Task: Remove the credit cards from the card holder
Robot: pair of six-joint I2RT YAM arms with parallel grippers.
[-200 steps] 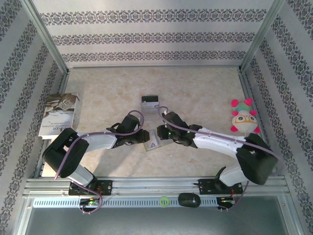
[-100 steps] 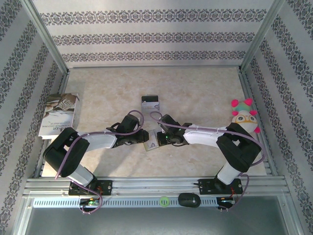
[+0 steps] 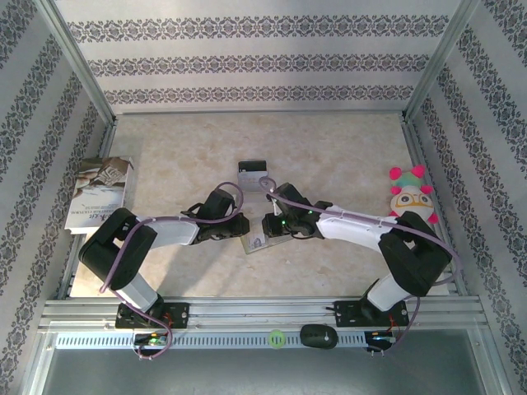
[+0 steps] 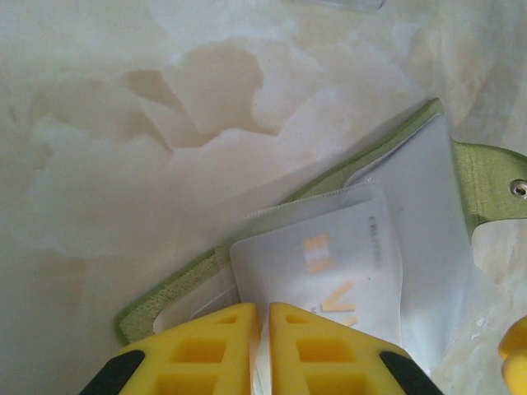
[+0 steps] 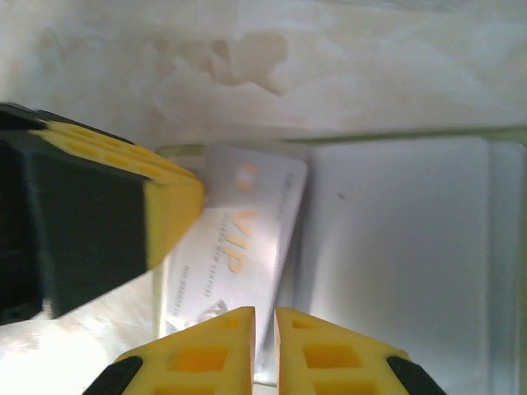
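Card holder open, credit card poking out — left gripper, right gripper clenched over it

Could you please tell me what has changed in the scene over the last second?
The right arm folded in, its elbow swinging left toward the centre, while the right claw stayed at the holder. The left arm's elbow shifted slightly right and the left claw nudged a little farther away. Nothing was visibly taken or let go. The holder, loose card, booklet and toy stayed put.
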